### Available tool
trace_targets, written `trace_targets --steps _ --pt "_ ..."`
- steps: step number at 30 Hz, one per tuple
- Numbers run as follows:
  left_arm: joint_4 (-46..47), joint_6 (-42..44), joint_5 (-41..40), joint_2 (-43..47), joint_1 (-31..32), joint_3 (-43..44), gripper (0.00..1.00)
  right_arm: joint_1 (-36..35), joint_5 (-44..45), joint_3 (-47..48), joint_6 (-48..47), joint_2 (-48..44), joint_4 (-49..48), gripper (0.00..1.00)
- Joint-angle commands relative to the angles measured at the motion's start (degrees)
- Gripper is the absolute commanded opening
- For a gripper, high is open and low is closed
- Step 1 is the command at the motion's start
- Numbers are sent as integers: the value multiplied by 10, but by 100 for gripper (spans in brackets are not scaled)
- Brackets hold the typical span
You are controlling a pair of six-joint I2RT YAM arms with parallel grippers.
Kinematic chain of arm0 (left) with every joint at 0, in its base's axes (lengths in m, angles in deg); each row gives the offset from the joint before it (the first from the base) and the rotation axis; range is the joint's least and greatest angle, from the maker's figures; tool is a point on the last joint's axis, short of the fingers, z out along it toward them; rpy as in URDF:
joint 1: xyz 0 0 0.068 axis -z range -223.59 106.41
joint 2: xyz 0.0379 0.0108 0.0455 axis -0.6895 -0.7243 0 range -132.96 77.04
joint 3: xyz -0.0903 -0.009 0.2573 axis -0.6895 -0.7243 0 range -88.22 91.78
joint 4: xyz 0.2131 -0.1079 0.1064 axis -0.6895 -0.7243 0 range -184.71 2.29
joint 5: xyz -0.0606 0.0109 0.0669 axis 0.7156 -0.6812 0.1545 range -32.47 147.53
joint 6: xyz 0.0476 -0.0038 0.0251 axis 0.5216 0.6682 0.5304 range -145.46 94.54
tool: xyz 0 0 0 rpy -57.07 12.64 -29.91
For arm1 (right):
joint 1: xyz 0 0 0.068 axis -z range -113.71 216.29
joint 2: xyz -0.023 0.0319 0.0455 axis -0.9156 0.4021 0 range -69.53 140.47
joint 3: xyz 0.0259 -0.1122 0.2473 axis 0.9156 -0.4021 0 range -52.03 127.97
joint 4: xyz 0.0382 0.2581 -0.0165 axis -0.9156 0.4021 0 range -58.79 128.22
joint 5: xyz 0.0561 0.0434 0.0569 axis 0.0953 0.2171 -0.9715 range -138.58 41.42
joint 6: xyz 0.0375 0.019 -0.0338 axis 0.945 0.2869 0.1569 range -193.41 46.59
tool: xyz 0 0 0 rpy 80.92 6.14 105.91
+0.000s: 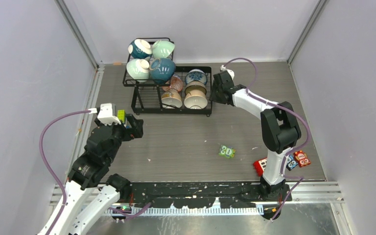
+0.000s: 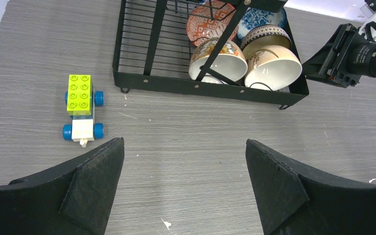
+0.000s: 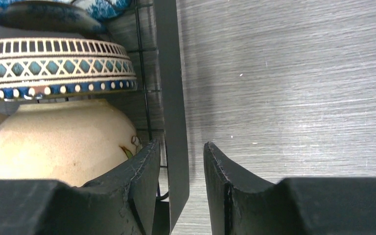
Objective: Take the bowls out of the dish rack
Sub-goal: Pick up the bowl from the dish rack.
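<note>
Broadly, the grey wood-grain worktop (image 1: 186, 142) carries the black wire two-tier dish rack (image 1: 149, 103) at its far side. All the bowls sit in the rack, none out on the worktop, so by my reading the unloading has not started.

The left hand (image 2: 184, 142) hovers over bare worktop with its fingers spread wide and nothing between them. It faces the rack's front, probably waiting its turn.

The right hand (image 3: 181, 147) is at the lower tray's right end, its fingers half drawn together astride the black side wall. One finger is inside by the cream glazed bowl (image 3: 54, 142), the other outside. A strip of worktop shows beside the outer finger, so it clamps nothing. It may be steadying the rack or reaching for that bowl.

Four round bowls, mint green and dark teal (image 1: 162, 69), lie tipped in the raised basket. The patterned and cream ones stand on edge below, held by the wires.

Whether the inner finger touches the cream bowl cannot be told. The brown bowl with a blue-and-white lattice band (image 3: 54, 68) partly hides the one behind it. A lime-and-white toy brick car on blue wheels (image 2: 82, 107) sits near the left hand.
</note>
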Motion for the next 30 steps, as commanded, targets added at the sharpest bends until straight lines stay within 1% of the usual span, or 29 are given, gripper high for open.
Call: trace_targets --steps 1,6,14,20,23,25,30 --pt "30 3 3 1 2 2 95 -14 20 23 -29 -2 19 43" --pt "30 3 2 5 2 2 95 -16 39 21 -32 -3 36 38" --pt "31 3 4 10 2 1 95 -17 67 -5 -38 -22 51 19" --pt "28 2 -1 17 2 2 95 -18 78 -35 -49 -40 50 10" --pt "28 2 -2 22 2 0 95 -18 86 -46 -52 -51 55 2" --pt "25 2 -6 23 2 2 95 -17 92 -60 -51 -64 53 1" --pt "25 2 -16 29 2 1 95 -16 110 -94 -50 -97 65 1"
